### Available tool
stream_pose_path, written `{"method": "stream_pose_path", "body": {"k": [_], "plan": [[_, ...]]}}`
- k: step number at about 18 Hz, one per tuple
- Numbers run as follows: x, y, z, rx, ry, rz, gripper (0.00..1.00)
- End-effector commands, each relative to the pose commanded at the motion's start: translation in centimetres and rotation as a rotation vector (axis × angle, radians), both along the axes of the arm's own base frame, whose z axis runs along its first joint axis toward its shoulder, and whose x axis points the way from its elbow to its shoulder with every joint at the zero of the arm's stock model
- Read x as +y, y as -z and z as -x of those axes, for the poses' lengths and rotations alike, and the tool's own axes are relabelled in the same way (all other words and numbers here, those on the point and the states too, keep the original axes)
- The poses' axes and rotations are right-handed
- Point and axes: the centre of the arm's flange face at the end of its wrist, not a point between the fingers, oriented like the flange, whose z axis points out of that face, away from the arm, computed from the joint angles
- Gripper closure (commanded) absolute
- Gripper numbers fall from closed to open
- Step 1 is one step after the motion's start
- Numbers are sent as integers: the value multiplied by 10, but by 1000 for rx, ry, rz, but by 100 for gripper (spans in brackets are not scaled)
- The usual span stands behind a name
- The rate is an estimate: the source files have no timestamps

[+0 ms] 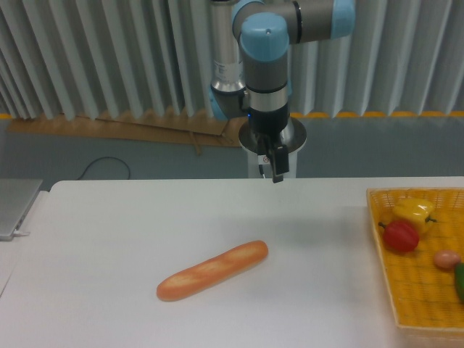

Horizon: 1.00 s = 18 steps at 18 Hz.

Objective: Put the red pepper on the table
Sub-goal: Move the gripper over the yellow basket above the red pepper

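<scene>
The red pepper [401, 235] lies in the yellow woven basket [417, 293] at the right edge, touching a yellow pepper [413, 212] behind it. The white table [109, 239] fills the foreground. My gripper [276, 171] hangs above the table's far edge, near the middle, well to the left of the red pepper and higher than it. Its fingers point down and are seen edge-on, so the gap between them does not show. Nothing is visibly held.
A baguette [212, 270] lies diagonally on the table left of centre. The basket also holds a brownish round item [446, 259] and a green vegetable [460, 283] cut off by the frame. A grey flat object [14, 206] sits at the far left.
</scene>
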Motion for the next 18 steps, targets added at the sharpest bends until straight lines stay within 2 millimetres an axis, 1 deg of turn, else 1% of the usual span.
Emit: {"method": "stream_pose_path", "body": {"k": [3,4,6,8,10,11,12,14,15,16,18], "plan": [[-14,8,35,5,-61,-6,0],[-18,12,44,5,-78,-6,0],[-26,15,56,2,-95,-5,0],[-34,15,66,6,-106,-14,0],[-37,15,70,7,-91,-12,0],[-41,19,72,-4,-77,-13,0],[-43,28,73,-21,-81,-19,0],[-53,32,82,7,-104,-113,0],[-62,34,84,1,-110,-156,0],[-70,34,89,-7,-108,-177,0],[-76,31,95,1,-94,-178,0]]}}
